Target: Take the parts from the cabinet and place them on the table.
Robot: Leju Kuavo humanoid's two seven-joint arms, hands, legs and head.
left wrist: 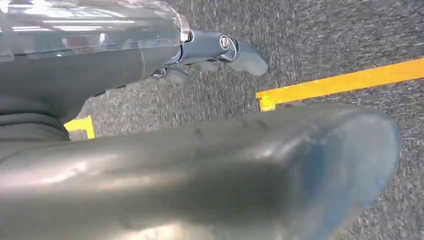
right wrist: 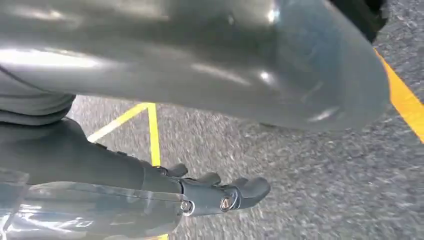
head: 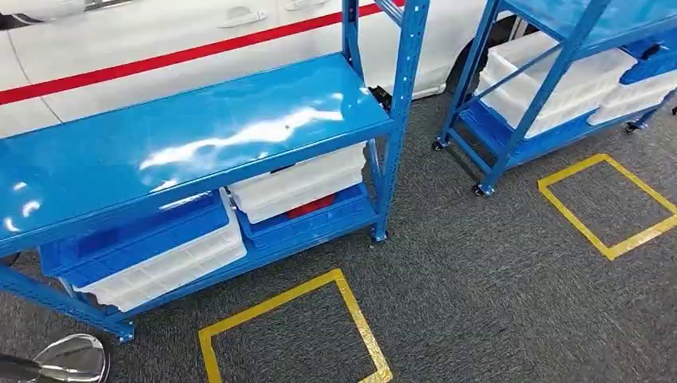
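Blue steel shelving, two units on grey carpet; both hands hang empty.
Near blue metal rack (head: 199,136) fills the frame's left and centre; its lower shelf holds two white plastic bins (head: 299,182) and two blue plastic crates (head: 307,222), parts inside not discernible. Second blue rack (head: 551,80) upper right. Two yellow tape squares (head: 291,331) on the floor. Left hand (left wrist: 215,55) and right hand (right wrist: 210,192): fingers loosely extended, nothing held.
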